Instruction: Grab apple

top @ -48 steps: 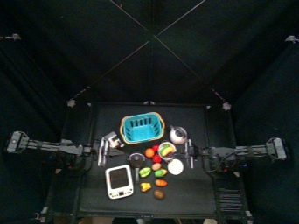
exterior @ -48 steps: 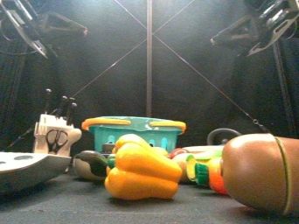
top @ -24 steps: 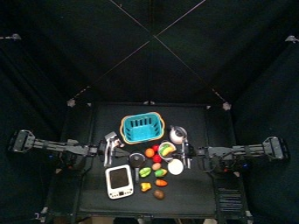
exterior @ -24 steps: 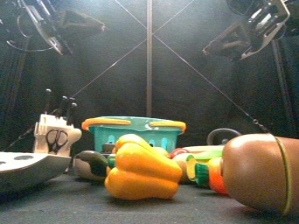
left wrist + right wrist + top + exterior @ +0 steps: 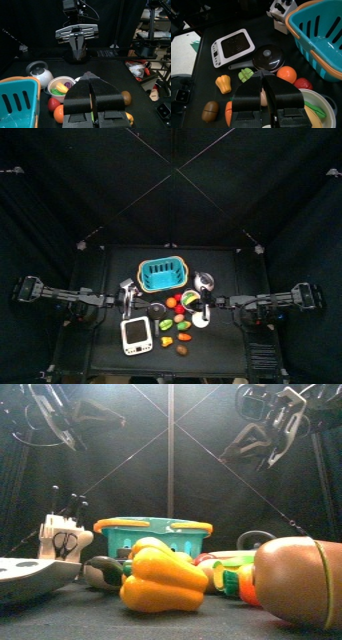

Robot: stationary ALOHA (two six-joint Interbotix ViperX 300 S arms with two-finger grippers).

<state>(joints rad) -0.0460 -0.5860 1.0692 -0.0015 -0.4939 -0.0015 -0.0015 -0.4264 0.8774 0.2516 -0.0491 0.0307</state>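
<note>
- Left gripper (image 5: pixel 89 75): you have its jaws pressed together with nothing between them. In the front view it hangs high in the upper left (image 5: pixel 60 424), well above the table.
- Right gripper (image 5: pixel 262 79): its jaws are closed as well, and they grip nothing. In the front view it hangs in the upper right (image 5: pixel 261 429), clear of every item.
- Apple (image 5: pixel 302 83): a small red piece lying on the table just beside the wall of the teal basket. In the top view it sits just below the frame's centre (image 5: pixel 173 302), between your two grippers and touched by neither. The left wrist view shows it next to the basket too (image 5: pixel 53 103).
- Teal basket (image 5: pixel 162 275): this sits at the centre of the top view, at the back of the table. In the front view it stands at middle left (image 5: pixel 151 536).
- Orange round fruit (image 5: pixel 286 74): this lies just beside the apple.
- Yellow bell pepper (image 5: pixel 163 579): this is at lower centre of the front view, near the camera.
- Brown rounded piece (image 5: pixel 301 579): this is large in the lower right of the front view.
- White induction cooker: this is at lower left of the cluster in the top view.
- Small dark pan (image 5: pixel 268 57): this lies between the induction cooker and the orange fruit.
- White bowl (image 5: pixel 61 86): this holds mixed food pieces.
- White tool holder (image 5: pixel 63 536): this is at the left of the front view, with scissors in it.
</note>
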